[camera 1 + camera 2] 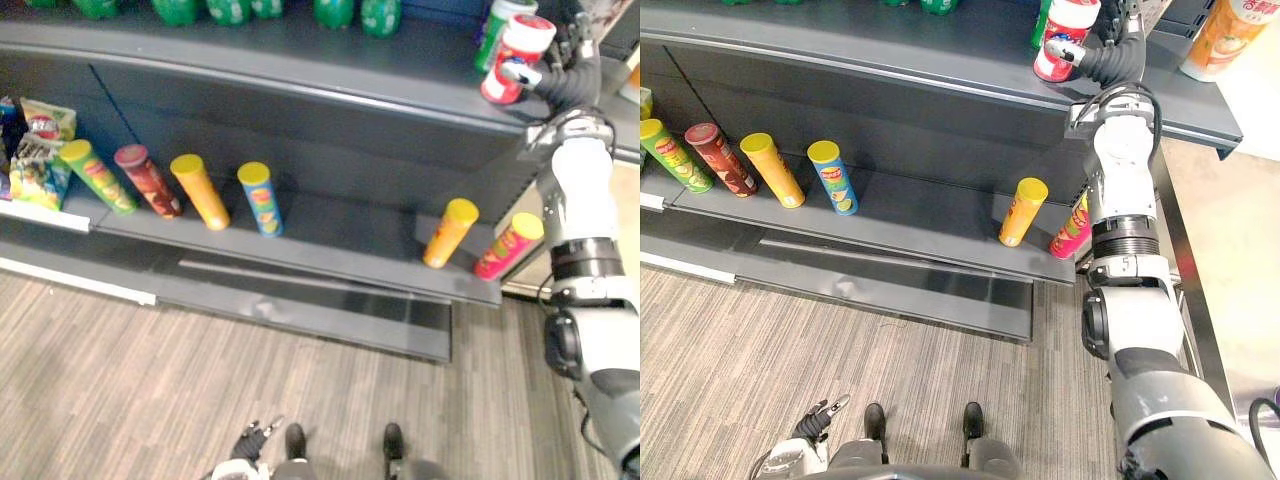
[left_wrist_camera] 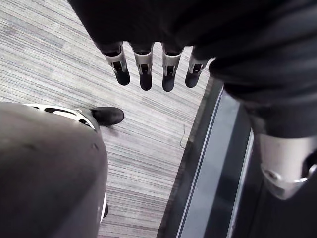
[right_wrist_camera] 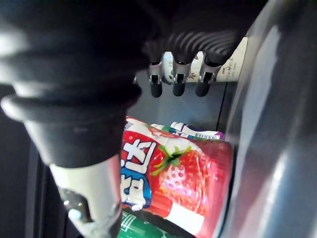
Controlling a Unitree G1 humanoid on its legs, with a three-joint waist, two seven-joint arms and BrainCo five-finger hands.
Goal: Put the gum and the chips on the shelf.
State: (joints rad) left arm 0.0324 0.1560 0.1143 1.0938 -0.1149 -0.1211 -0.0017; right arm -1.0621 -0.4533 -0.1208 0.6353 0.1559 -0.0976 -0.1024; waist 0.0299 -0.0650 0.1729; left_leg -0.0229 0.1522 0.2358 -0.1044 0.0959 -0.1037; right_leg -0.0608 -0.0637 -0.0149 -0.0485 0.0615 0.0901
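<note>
The gum, a red and white canister (image 1: 518, 55) with a strawberry picture (image 3: 173, 178), stands on the right end of the upper shelf (image 1: 300, 60). My right hand (image 1: 570, 70) is raised beside it with straight fingers (image 3: 179, 82) and its thumb close to the canister's side, not curled round it. Several chip tubes stand tilted on the lower shelf (image 1: 330, 240), among them a blue one (image 1: 261, 198), an orange one (image 1: 449, 232) and a pink one (image 1: 508, 245). My left hand (image 1: 818, 420) hangs low over the floor, its fingers (image 2: 145, 69) straight and holding nothing.
A green canister (image 1: 497, 25) stands just behind the gum. Green bottles (image 1: 230, 10) line the back of the upper shelf. Chip bags (image 1: 40, 160) sit at the lower shelf's left end. An orange canister (image 1: 1225, 35) stands on a surface to the right.
</note>
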